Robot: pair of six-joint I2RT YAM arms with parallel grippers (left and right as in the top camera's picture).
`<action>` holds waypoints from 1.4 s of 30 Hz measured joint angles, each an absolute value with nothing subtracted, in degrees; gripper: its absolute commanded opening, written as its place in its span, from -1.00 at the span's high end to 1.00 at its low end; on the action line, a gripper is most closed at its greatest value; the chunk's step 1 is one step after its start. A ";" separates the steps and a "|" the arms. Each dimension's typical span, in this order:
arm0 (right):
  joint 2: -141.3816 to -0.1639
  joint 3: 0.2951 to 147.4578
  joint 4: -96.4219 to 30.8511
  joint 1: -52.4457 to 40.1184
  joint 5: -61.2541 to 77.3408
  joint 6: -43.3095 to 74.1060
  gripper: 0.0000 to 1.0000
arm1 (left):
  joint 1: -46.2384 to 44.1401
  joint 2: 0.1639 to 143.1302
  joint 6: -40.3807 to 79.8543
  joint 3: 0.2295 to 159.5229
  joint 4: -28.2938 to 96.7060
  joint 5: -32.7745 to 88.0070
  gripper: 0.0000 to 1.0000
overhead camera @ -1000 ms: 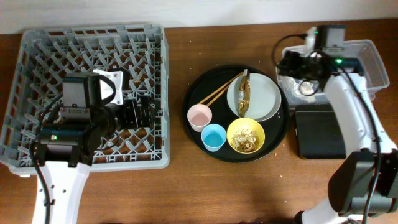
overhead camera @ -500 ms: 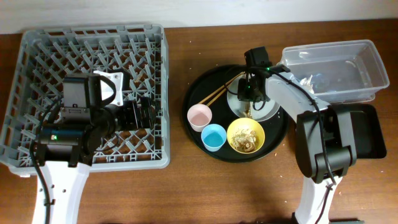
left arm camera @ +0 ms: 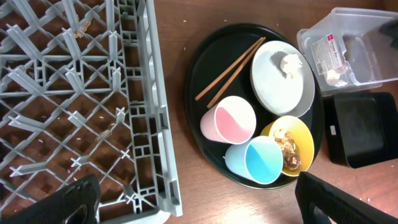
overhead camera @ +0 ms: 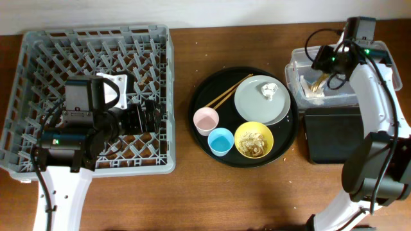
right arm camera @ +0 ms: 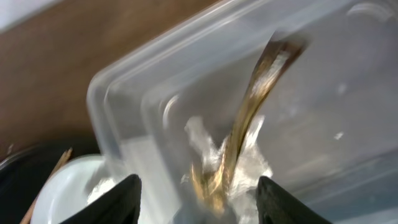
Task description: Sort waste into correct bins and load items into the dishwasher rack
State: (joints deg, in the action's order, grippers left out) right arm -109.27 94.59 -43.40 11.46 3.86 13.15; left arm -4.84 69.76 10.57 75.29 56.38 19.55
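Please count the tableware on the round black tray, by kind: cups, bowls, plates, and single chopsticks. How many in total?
Cups: 2 (pink cup, light-blue cup)
Bowls: 1 (yellow bowl)
Plates: 2 (white plates)
Chopsticks: 2
Total: 7

Looks like a robotics lab bench staged as a kitchen dish station. Shows in white robot arms (overhead camera: 61,192) flanking a wooden table (overhead camera: 192,199), a grey dishwasher rack (overhead camera: 96,31), a round black tray (overhead camera: 209,90) of used tableware.
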 measured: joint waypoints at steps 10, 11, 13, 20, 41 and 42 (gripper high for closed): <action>-110.56 93.08 -45.93 -6.00 1.34 8.84 -0.01 | -4.84 69.76 10.57 75.33 56.40 19.55 -0.99; -113.89 92.71 -44.64 -6.22 -0.47 9.32 -0.01 | -4.84 69.76 10.57 75.33 56.40 19.55 -0.99; -118.78 92.42 -43.35 -6.09 -1.96 10.13 0.05 | -4.84 69.76 10.57 75.33 56.34 19.53 -0.99; -122.43 91.85 -44.34 -6.04 0.99 10.70 0.92 | -4.84 69.76 10.57 75.33 56.40 19.55 -0.99; -91.26 97.76 -66.54 -2.87 13.54 11.68 -0.04 | -4.84 67.68 4.91 78.24 56.90 20.91 -0.99; -90.76 97.80 -70.81 -8.08 14.59 11.55 -0.04 | -4.84 66.61 4.73 78.78 56.42 20.56 -0.99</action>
